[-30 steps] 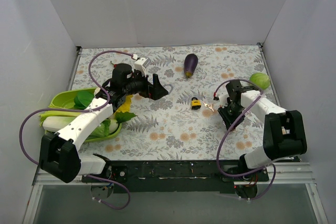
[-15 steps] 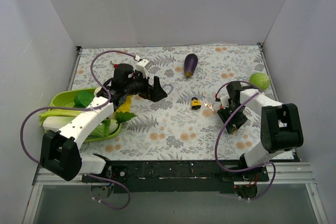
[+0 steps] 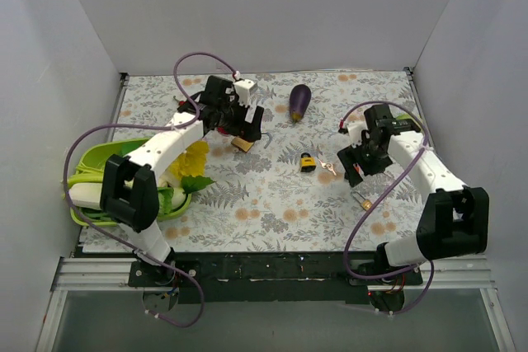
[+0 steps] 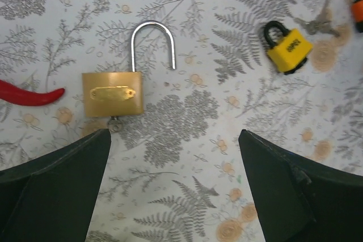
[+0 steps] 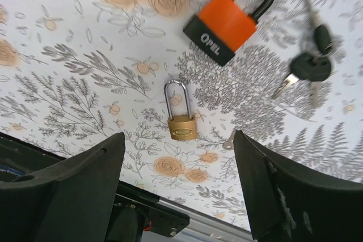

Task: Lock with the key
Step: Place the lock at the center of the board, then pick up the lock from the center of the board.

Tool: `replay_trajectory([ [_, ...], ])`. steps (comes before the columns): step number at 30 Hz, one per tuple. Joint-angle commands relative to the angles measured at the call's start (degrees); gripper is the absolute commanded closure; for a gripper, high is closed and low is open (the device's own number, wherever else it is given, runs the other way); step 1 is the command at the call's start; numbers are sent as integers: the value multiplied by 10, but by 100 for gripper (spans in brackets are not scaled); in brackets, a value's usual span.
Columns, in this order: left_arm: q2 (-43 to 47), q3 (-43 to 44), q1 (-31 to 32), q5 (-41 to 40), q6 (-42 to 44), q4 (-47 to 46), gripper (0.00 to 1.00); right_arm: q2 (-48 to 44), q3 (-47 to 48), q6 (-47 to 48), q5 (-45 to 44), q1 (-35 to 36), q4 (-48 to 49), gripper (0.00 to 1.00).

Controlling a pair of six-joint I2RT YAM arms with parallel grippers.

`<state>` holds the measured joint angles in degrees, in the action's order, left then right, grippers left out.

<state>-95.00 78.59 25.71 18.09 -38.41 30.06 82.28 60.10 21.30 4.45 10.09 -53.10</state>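
A large brass padlock [image 4: 112,93] [image 3: 242,144] lies flat with its shackle [image 4: 153,41] swung open. A key [image 4: 115,123] sticks out of its underside. My left gripper [image 4: 176,196] [image 3: 250,127] hovers over it, open and holding nothing. My right gripper [image 5: 178,191] [image 3: 361,157] is also open and empty, above a small brass padlock [image 5: 181,124] [image 3: 364,202] whose shackle is closed. A small loose key [image 5: 229,140] lies beside that padlock.
A yellow padlock [image 4: 288,49] [image 3: 307,161], a bunch of keys [image 5: 309,66] [image 3: 327,167] and an orange padlock [image 5: 227,21] lie mid-table. A red chili [image 4: 28,93] is left of the brass padlock. An eggplant [image 3: 300,101] sits at the back, and a green bowl [image 3: 92,157] of vegetables on the left.
My left arm swung back and right, uncovering the large brass padlock. My right gripper opened wider and drew away from the front, leaving the small brass padlock on the table.
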Motion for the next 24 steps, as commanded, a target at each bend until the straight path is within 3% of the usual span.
replay_trajectory([
  [1,-76,82,0,-72,101,81,2,-31,82,38,57,-2,-27,15],
  [6,-174,168,1,-111,98,117,2,-54,116,43,79,-2,-3,10],
  [19,-260,177,0,-170,26,88,2,-63,134,20,122,-2,5,8],
  [24,-269,164,5,-173,13,74,10,-57,137,17,122,-2,6,8],
])
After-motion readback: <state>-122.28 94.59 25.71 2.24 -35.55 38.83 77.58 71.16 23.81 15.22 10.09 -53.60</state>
